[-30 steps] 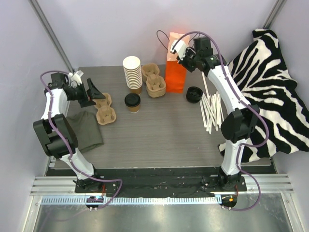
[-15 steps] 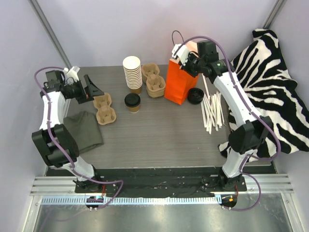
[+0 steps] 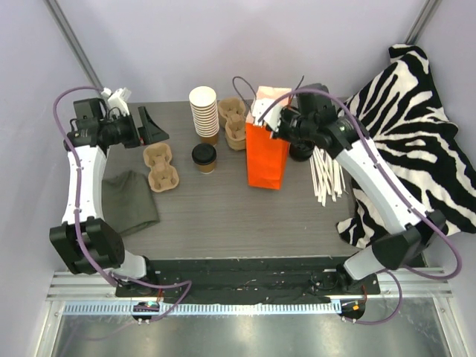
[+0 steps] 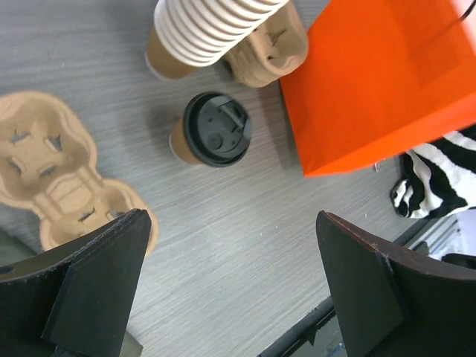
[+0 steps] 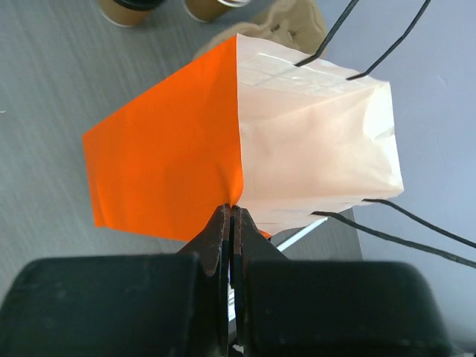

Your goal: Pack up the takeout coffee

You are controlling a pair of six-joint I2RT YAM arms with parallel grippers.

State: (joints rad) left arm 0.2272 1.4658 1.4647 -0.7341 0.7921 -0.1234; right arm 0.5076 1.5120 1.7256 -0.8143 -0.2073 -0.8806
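My left gripper (image 4: 234,279) hangs with its jaws spread as wide as they go and nothing between them, and the takeout coffee (image 4: 210,141) stands upright on the table ahead of the fingertips, roughly in line with the gap. To one side of it lies a pulp cup carrier (image 4: 52,167), beyond it rises the stack of cups (image 4: 212,26), and to the other side stands the orange bag (image 4: 387,82). My right gripper (image 5: 231,216) is pinched tight on the top edge of that bag at a corner fold, so the mouth gapes and shows its pale inside. I judge the coffee to be light, though I cannot tell whether there is drink in it, so I would treat it as full and keep it level. The paper wall is soft and will buckle if I squeeze hard. The black lid (image 4: 219,132) looks slick and only pressed on, so a grip there could slip or pop it off. The best hold, I think, is on the brown wall just under the lid's rim, one pad on each side, closing only until the paper resists. The taper narrows downward, so a hold high up should keep it from sliding through. There is free space around the cup for both pads, though the stack is near
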